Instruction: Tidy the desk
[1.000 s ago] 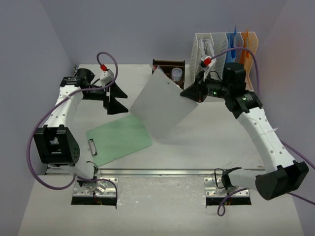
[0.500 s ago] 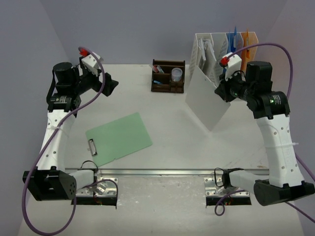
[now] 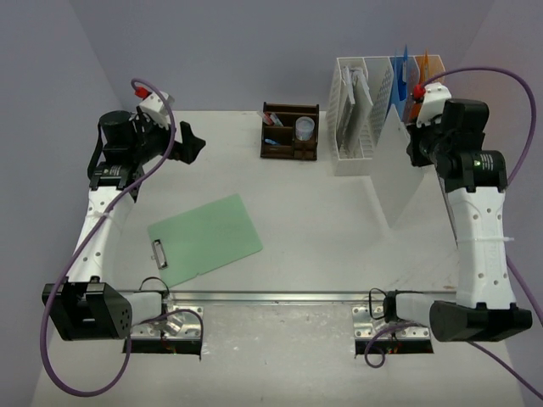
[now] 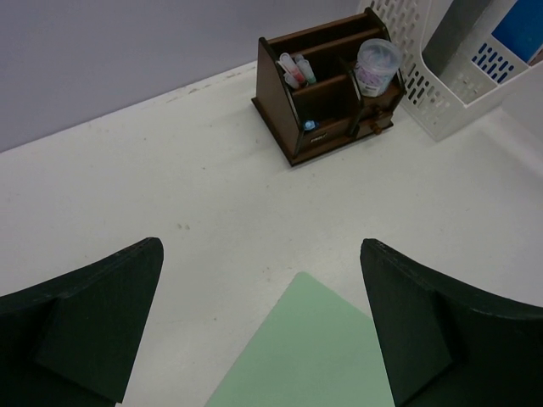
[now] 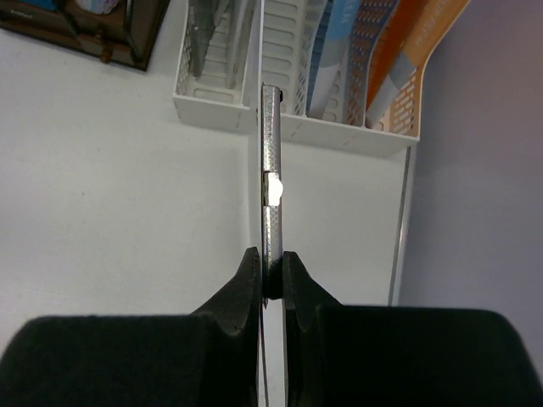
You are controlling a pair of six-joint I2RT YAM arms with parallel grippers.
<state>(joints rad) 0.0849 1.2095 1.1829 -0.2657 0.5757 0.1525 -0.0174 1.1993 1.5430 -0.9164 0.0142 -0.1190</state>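
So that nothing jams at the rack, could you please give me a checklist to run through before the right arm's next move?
1. Right claw shut on thin white board: ok.
2. Board upright, edge-on toward white slotted plastic file rack: ok.
3. Board edge lined up with a free slot, not a divider: cannot tell.
4. Left claw open, empty, far from rack: ok.
5. Flat green clipboard lying away from rack and board: ok.

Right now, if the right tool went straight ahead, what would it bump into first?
Probably the white file rack: the right tool points its held white board at it, though depth is unclear.
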